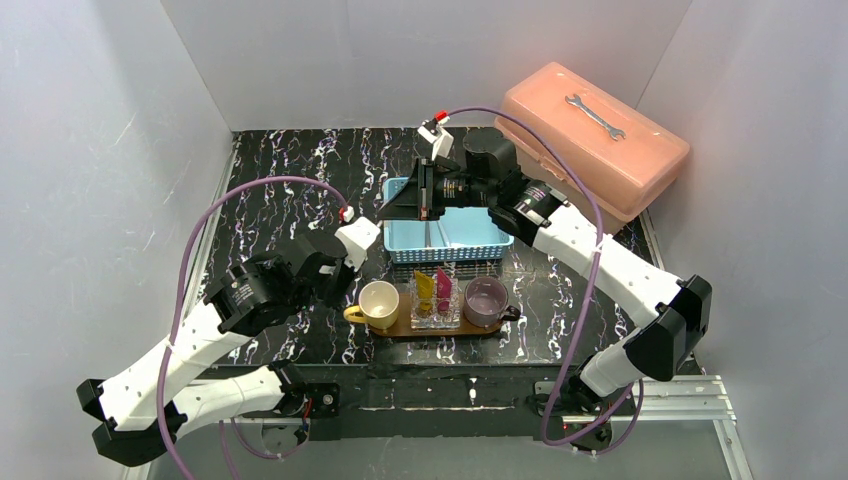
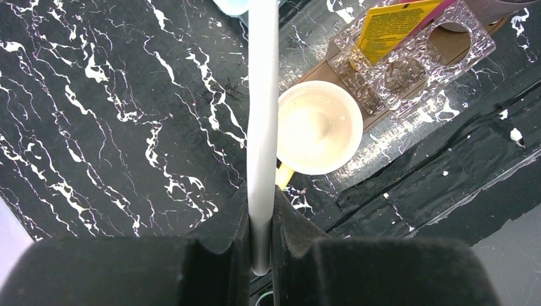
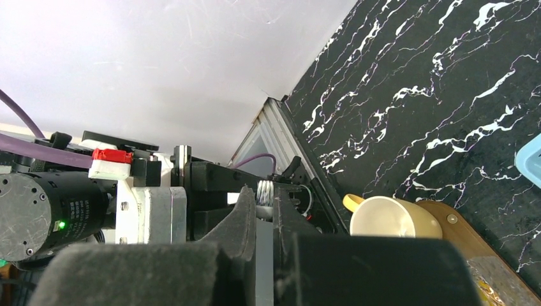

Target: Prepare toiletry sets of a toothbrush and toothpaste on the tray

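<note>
My left gripper (image 2: 260,197) is shut on a pale toothbrush (image 2: 263,95), which runs up out of the left wrist view; it hangs left of the cream cup (image 1: 379,303). My right gripper (image 3: 266,205) is shut on the same toothbrush, whose bristle head (image 3: 266,191) shows at its tips. In the top view the right gripper (image 1: 390,212) is higher than the left gripper (image 1: 352,262), at the left edge of the basket. Both hold the same toothbrush. The brown tray (image 1: 395,327) carries both cups and a clear container (image 1: 435,314) holding the yellow toothpaste (image 1: 424,287) and pink toothpaste (image 1: 444,290).
The light-blue basket (image 1: 400,243) sits behind the tray with a thin toothbrush (image 1: 430,233) in it. A purple cup (image 1: 485,300) stands at the tray's right end. A pink toolbox (image 1: 595,140) with a wrench (image 1: 595,115) on its lid sits at the back right.
</note>
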Tool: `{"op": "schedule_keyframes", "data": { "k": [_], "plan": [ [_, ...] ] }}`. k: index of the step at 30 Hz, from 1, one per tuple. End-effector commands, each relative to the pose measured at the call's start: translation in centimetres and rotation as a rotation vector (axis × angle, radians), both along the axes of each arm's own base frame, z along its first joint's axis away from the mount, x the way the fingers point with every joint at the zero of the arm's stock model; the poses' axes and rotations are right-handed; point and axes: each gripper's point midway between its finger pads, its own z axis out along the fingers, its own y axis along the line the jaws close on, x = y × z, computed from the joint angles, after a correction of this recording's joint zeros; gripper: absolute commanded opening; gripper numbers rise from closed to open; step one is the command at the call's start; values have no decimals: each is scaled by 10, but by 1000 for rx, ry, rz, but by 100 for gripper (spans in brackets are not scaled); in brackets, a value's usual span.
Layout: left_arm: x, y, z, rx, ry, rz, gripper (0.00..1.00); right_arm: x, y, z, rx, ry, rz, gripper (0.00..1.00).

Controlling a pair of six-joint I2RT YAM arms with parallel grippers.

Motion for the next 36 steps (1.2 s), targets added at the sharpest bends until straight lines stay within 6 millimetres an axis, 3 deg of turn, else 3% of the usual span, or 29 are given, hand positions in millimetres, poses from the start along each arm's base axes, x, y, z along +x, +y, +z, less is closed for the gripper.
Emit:
{"op": "schedule_keyframes", "data": {
  "k": [1,2,8,16,31,36],
  "plan": [
    [1,4,6,1,-15,13,0,-10,7,13,55,-24,59,1],
    [0,4,6,-3,-15,12,1,-11,6,14,56,-27,59,1],
    [-4,-1,7,-30,4,-3,42,-13,2,20,58,-60,52,1],
    [-13,-14,13,-117,45,-30,68,-14,-17,14,-28,-131,2,1],
    [-39,-60,46,-395,135,-161,97,-26,-89,0,-256,-311,-113,1],
    [-40,-72,51,-459,166,-161,98,-38,-106,-8,-317,-349,-67,1]
  ]
}}
